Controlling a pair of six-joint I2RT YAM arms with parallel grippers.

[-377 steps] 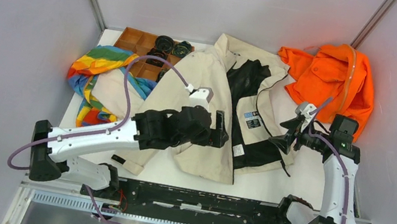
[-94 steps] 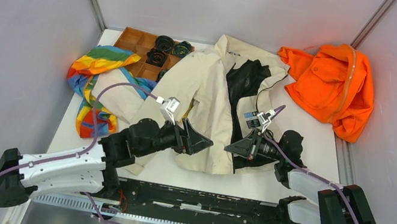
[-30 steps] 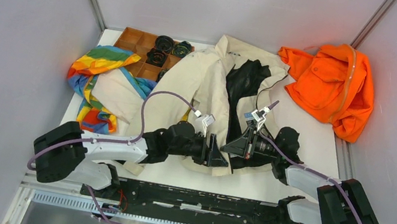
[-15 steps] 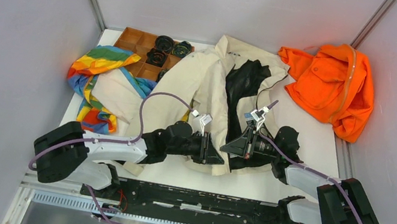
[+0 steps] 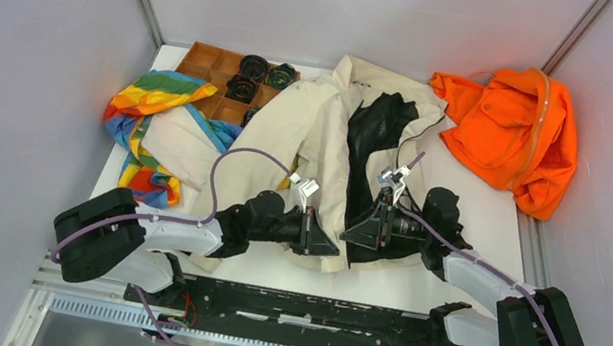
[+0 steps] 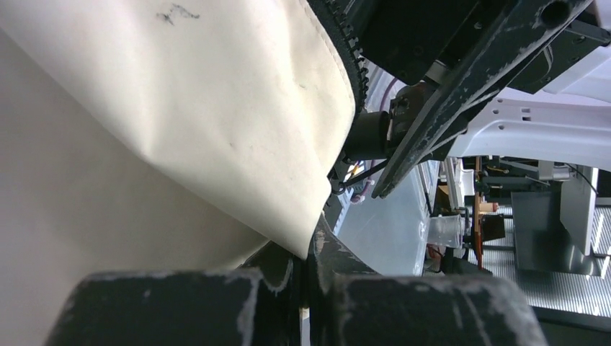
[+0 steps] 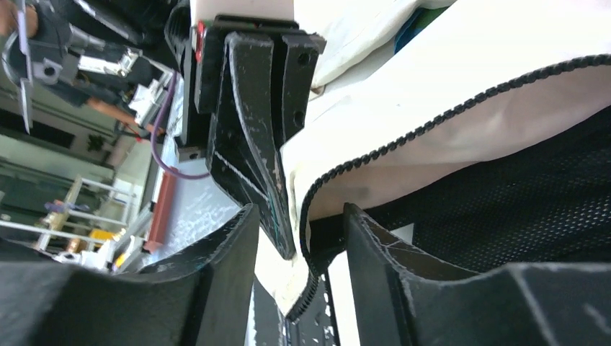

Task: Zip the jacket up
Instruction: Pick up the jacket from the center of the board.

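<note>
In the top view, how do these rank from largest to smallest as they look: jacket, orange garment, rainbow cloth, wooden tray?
1. Jacket
2. Orange garment
3. Rainbow cloth: near the orange garment's size, so these two are unsure
4. Tray, partly covered

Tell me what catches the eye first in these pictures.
The cream jacket lies open in the middle of the table, black lining showing. Both grippers are at its near hem: the left gripper is shut on the cream edge, and the right gripper is open around the zipper edge. The orange garment glows at the far right corner, and a rainbow-striped cloth lies at the left.
</note>
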